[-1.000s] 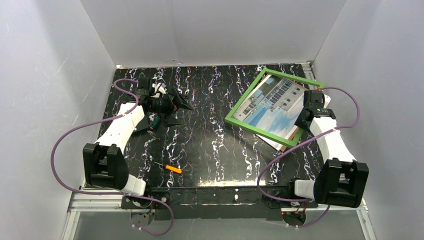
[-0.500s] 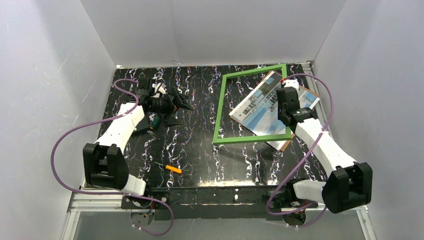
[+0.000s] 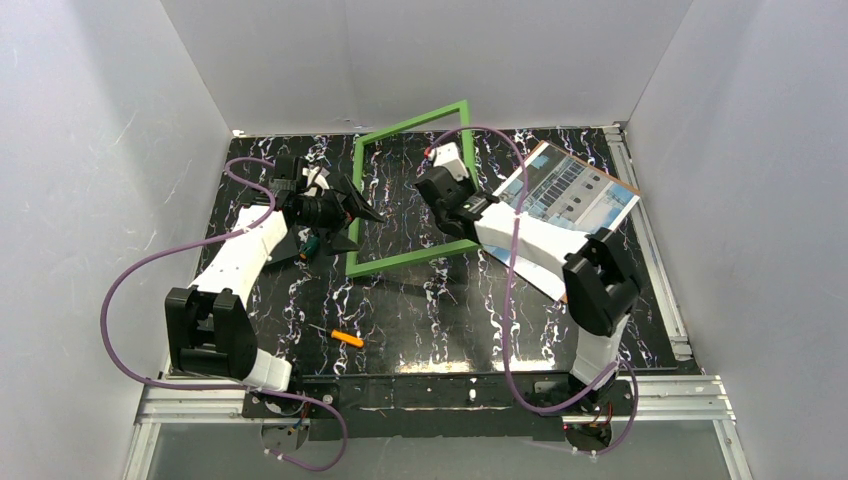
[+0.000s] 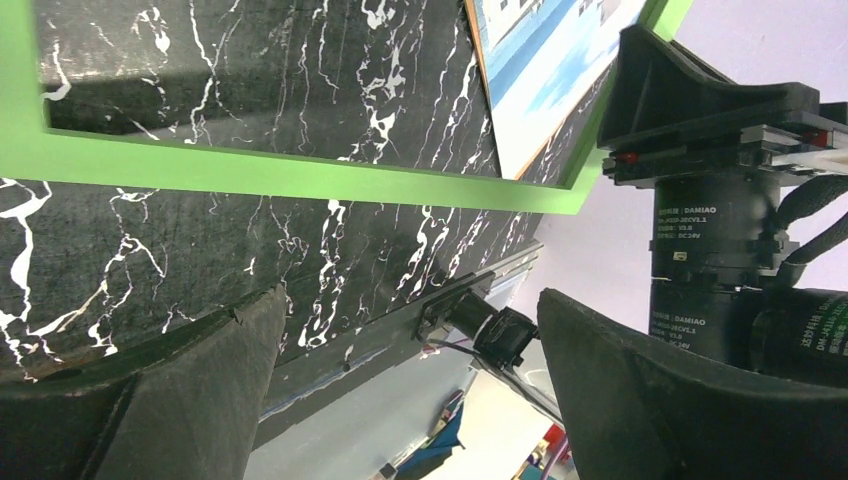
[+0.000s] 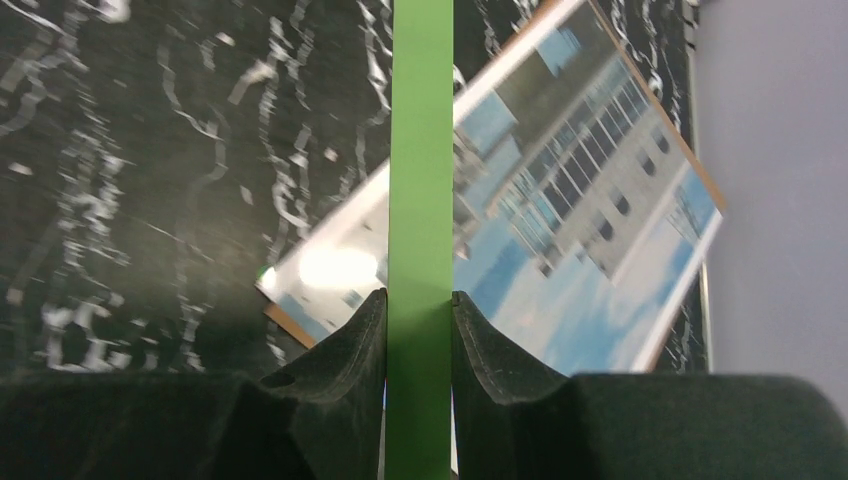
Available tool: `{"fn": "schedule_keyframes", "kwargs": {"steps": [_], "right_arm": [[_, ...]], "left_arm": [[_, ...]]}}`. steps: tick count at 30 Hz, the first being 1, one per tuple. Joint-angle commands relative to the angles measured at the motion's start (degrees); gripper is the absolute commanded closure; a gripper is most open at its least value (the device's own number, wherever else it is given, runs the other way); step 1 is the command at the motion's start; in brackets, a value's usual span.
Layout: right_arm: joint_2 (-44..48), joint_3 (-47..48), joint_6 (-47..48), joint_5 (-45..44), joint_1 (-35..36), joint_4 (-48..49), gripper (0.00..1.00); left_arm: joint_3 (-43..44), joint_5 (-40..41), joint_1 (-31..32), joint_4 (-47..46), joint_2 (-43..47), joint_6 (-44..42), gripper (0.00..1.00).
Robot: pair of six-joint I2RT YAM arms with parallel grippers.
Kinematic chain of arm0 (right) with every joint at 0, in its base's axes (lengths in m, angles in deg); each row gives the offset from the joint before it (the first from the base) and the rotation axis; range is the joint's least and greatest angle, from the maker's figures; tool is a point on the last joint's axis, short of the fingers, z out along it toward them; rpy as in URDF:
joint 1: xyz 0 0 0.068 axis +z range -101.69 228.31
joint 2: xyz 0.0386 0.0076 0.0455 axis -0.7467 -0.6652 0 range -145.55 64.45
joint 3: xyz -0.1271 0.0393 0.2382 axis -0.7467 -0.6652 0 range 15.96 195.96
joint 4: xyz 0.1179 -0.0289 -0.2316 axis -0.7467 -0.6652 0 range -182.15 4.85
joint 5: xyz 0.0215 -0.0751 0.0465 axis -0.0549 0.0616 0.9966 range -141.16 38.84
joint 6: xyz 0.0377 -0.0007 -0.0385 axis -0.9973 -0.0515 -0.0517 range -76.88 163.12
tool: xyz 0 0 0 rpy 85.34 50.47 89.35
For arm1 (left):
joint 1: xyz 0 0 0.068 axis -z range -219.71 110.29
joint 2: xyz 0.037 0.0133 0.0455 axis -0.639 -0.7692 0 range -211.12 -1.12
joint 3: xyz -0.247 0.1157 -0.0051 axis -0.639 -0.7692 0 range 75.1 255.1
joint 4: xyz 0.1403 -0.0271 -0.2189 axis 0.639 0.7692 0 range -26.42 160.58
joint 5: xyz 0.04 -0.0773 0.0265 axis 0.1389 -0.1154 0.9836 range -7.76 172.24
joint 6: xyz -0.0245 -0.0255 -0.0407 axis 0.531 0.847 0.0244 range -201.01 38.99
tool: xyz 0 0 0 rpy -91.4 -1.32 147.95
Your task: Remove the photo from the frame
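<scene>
The thin, flat green frame (image 3: 410,122) hangs tilted above the middle of the black, white-veined tabletop (image 3: 400,300). One of its bars is clamped between the dark fingers of the right tool (image 5: 420,300), whose arm stretches forward and leftward. The glossy rectangular photo (image 3: 570,195) lies flat at the right rear, seemingly on a brown board (image 5: 288,322). The left tool (image 4: 412,295) hovers beside the frame, jaws wide apart.

Black tabletop (image 3: 420,320) w/ white marble veins. Small orange stick-like item (image 3: 348,338) lies near front-left, alone. Brown backing board (image 5: 287,321) flat at far-right. White walls (image 3: 420,60) around.
</scene>
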Motion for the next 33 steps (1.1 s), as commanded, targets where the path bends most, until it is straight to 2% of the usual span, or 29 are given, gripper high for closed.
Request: {"fn": "schedule_keyframes", "kwargs": {"steps": [1, 8, 14, 19, 30, 33], "right_arm": [[-4.27, 5.72, -1.78, 1.44, 2.38, 1.68, 0.99], [-9.26, 8.50, -7.19, 5.84, 2.96, 0.09, 0.99], [-9.90, 5.35, -14.20, 9.88, 2.98, -1.52, 0.99], [-9.48, 2.68, -20.16, 9.17, 2.96, -4.15, 0.99], [-9.46, -0.93, -23.76, 13.65, 2.96, -2.81, 0.97], [-9.90, -0.95, -24.37, 14.40, 2.96, -2.97, 0.92]], "left_arm": [[0.22, -0.46, -1.26, 5.17, 2.22, -1.41, 0.03], [0.18, -0.65, -1.68, 5.09, 1.67, -1.25, 0.03], [0.10, -0.60, -1.97, 5.09, 1.51, -1.11, 0.03], [0.01, -0.69, -2.14, 5.00, 1.28, -0.86, 0.03], [-0.14, -0.57, -2.14, 4.74, 1.14, -0.77, 0.04], [-0.25, -0.60, -2.14, 4.74, 1.14, -0.79, 0.04]]}}
